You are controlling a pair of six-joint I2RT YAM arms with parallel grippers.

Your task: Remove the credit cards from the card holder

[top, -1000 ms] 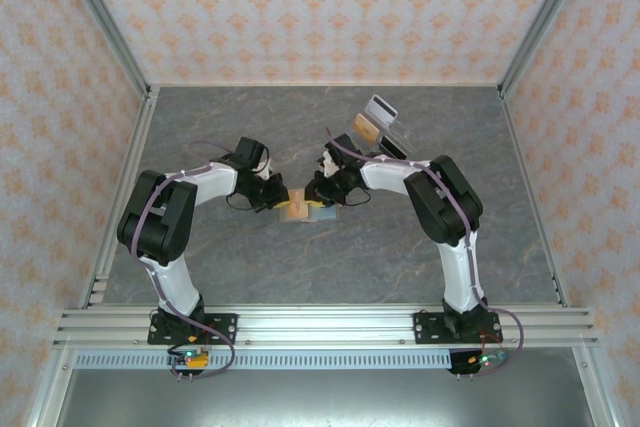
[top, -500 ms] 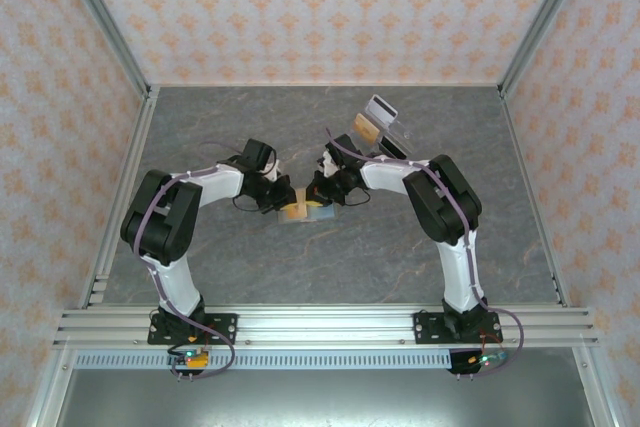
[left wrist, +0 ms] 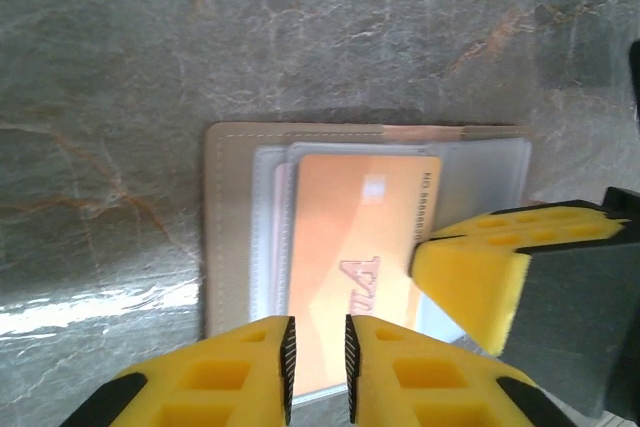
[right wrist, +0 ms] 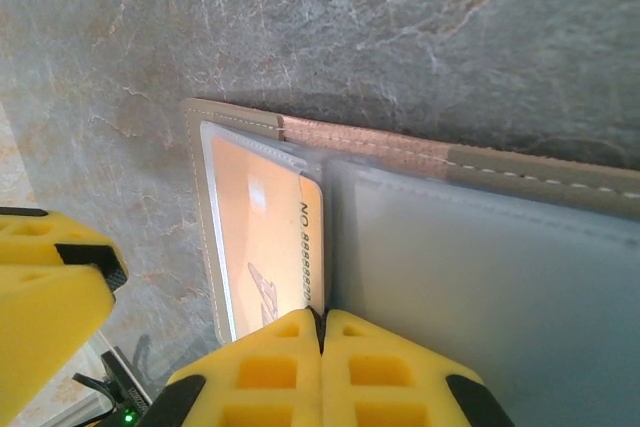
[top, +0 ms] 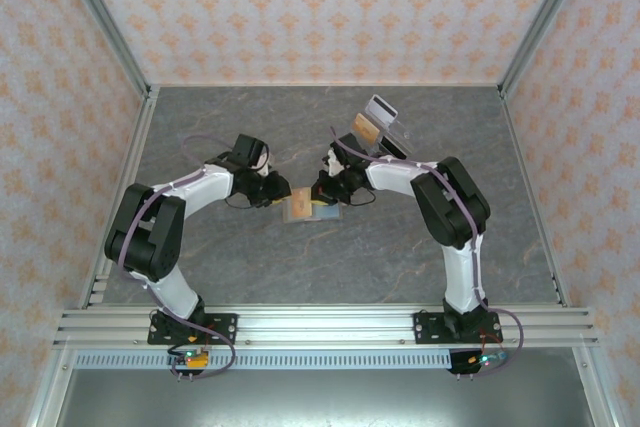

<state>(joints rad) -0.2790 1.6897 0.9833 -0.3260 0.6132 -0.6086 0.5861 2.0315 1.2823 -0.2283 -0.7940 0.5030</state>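
The card holder [top: 318, 210] lies open and flat on the grey table between my two grippers. Its taupe border [left wrist: 230, 227] frames clear sleeves, and an orange-yellow credit card [left wrist: 350, 237] sits in the left sleeve. A pinkish strip [left wrist: 430, 130] runs along the holder's far edge. My left gripper [left wrist: 317, 367] hovers at the holder's left edge, jaws slightly open with nothing between them. My right gripper [right wrist: 322, 319] is shut, its tips down at the card's inner edge [right wrist: 312, 247] beside the pale grey panel [right wrist: 480, 277].
A clear acrylic slanted stand [top: 388, 122] with a brownish card in it stands at the back right, just behind the right arm. Patterned walls close in the table on three sides. A metal rail [top: 320, 325] runs along the near edge.
The right jaws have closed at the card's edge. The left jaws, shut before, have parted a little. The card holder has slid slightly to the right.
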